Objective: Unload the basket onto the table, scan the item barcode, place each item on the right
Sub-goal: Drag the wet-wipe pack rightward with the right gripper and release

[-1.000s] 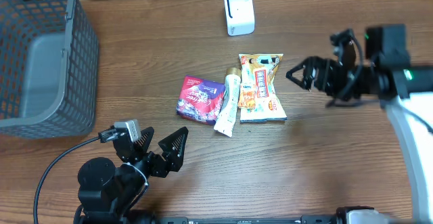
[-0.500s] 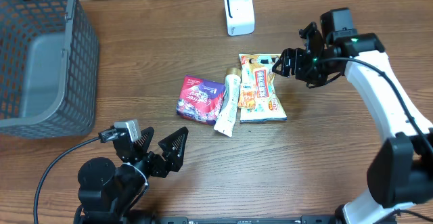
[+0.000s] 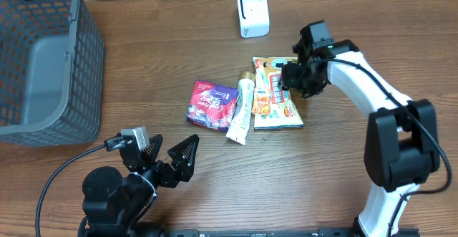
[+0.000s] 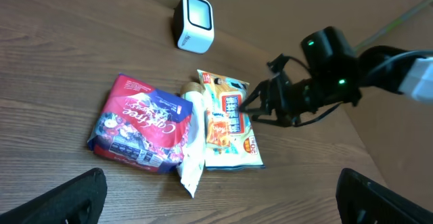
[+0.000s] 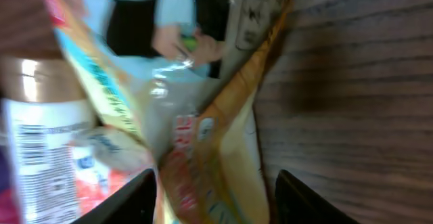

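The right gripper (image 3: 289,74) has come in from the right side of the table (image 3: 343,187). It now stands at the upper right corner of the yellow snack packet (image 3: 274,97), and its jaws have been narrowing. In the right wrist view the packet's edge lies between the two fingers, but this picture is blurred, so I cannot tell if they already pinch it. The packet lies flat, touching the white tube (image 3: 241,113), not far below the white scanner (image 3: 252,13). The left gripper (image 3: 166,153) hangs still, well above the front left of the table, with jaws wide apart, holding nothing. I judge that the pick-up is only beginning. Lifting the packet and showing its barcode to the scanner is not yet done.
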{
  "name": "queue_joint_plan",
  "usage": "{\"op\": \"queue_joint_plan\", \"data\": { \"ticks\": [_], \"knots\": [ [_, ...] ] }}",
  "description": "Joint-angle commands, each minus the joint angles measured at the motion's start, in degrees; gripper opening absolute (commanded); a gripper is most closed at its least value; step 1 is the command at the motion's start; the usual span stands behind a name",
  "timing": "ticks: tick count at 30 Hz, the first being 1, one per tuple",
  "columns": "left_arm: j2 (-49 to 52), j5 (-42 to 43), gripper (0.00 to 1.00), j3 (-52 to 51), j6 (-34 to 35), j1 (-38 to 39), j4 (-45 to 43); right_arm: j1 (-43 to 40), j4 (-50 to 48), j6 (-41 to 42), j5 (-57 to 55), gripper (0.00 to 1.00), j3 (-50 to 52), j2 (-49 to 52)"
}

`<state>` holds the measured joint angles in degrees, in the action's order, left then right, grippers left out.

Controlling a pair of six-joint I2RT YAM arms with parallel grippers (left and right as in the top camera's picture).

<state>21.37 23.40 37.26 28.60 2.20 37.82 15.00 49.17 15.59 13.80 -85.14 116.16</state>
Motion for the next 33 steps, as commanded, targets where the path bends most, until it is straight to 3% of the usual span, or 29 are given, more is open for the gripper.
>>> {"op": "queue_joint_plan", "data": {
  "ticks": [1,3,4,15,17,18,21,29,33],
  "knots": [
    [-0.37,0.42,1.00,0.33,0.59,-0.31,-0.09,0.42,0.68,0.76,-1.81,0.42,-0.42,2.32],
    [-0.37,0.42,1.00,0.33,0.59,-0.31,-0.09,0.42,1.53,0.79,-1.81,0.09,-0.48,2.23],
    [-0.37,0.42,1.00,0.33,0.59,-0.31,-0.09,0.35,2.64,0.96,-1.99,0.04,-0.94,1.86],
    [-0.37,0.42,1.00,0.33,0.59,-0.31,-0.09,0.37,30.95,0.94,-17.49,0.04,-17.25,-4.22],
    [-0.37,0.42,1.00,0.33,0.59,-0.28,-0.09,0.37,32.41,0.92,-18.95,0.14,-17.18,-4.02],
    [-0.37,0.42,1.00,0.33,0.59,-0.31,-0.09,0.37,32.96,0.90,-19.54,0.24,-17.18,-3.96],
    [-0.37,0.42,1.00,0.33,0.59,-0.31,-0.09,0.37,33.70,0.81,-20.65,0.71,-17.18,-3.96],
    [-0.37,0.42,1.00,0.33,0.59,-0.31,-0.07,1.75,28.46,0.52,-17.77,0.72,-16.70,-3.85],
    [-0.37,0.42,0.99,0.33,0.59,-0.31,-0.07,3.82,22.75,0.98,-17.81,0.72,-11.72,-3.74]
  ]
}}
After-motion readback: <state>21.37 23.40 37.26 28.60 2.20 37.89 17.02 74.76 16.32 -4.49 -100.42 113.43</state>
